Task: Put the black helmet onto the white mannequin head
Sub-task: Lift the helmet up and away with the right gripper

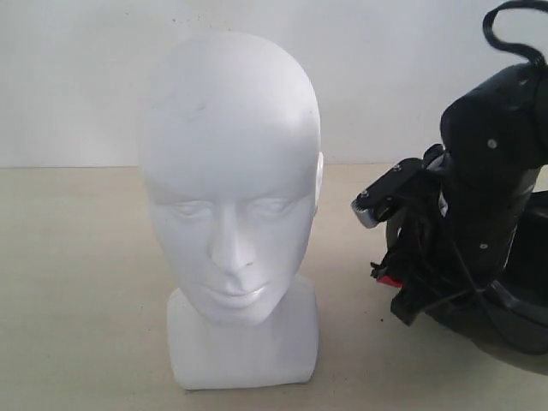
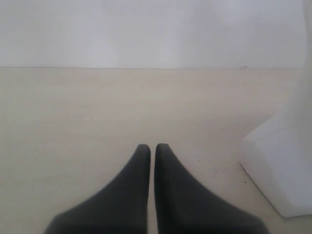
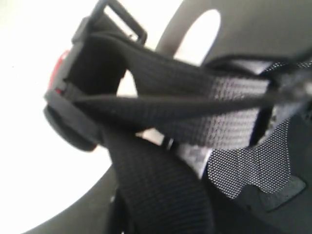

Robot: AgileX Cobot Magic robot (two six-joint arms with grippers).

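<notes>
The white mannequin head stands upright mid-table, its face toward the exterior camera; its blocky neck base also shows in the left wrist view. The black helmet lies low at the far right, mostly hidden behind my right arm, which reaches down onto it. Its chin strap, red-tabbed buckle and mesh liner fill the right wrist view, and the fingers there cannot be made out. My left gripper is shut and empty, low over the table beside the neck base.
A pale wooden tabletop runs back to a white wall. The helmet's strap and red buckle hang out toward the head, with a gap of bare table between them.
</notes>
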